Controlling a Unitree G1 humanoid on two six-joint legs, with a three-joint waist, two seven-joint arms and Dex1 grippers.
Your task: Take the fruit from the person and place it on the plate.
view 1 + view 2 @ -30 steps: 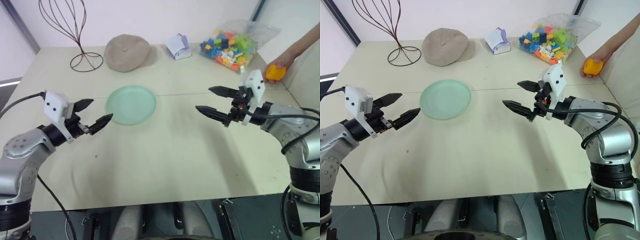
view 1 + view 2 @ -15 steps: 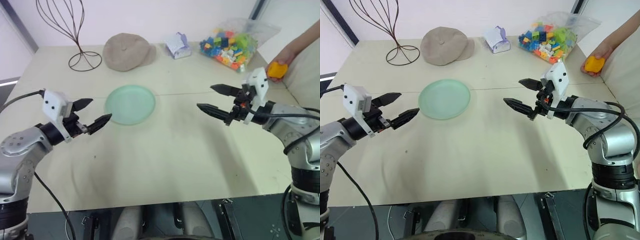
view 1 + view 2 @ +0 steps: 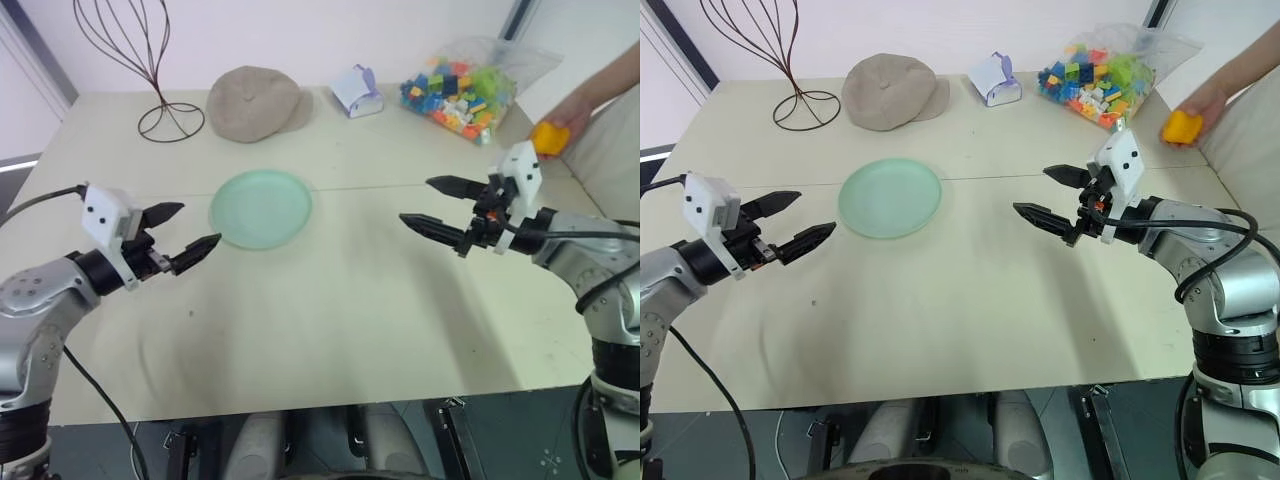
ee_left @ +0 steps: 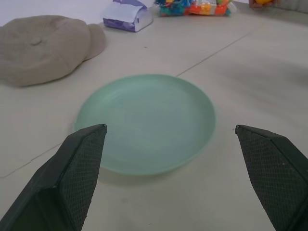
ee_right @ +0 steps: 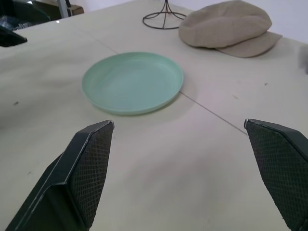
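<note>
fruit: in the person's hand past the table's far right edge, partly covered by fingers, arm cut off by the frame | plate: bare, mid-table | left gripper: spread wide, empty, near the plate | right gripper: spread wide, empty, well short of the fruit

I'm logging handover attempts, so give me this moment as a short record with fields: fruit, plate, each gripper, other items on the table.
fruit: orange-yellow, held in the person's hand at the table's far right edge, fruit not yet handed over
plate: pale green plate, empty, on the table between the two arms
left gripper: left gripper open, empty, above the table near the plate
right gripper: right gripper open, empty, pointing toward the plate, away from the fruit
other items: beige cap, wire stand, bag of toy bricks, small purple-white box
</note>
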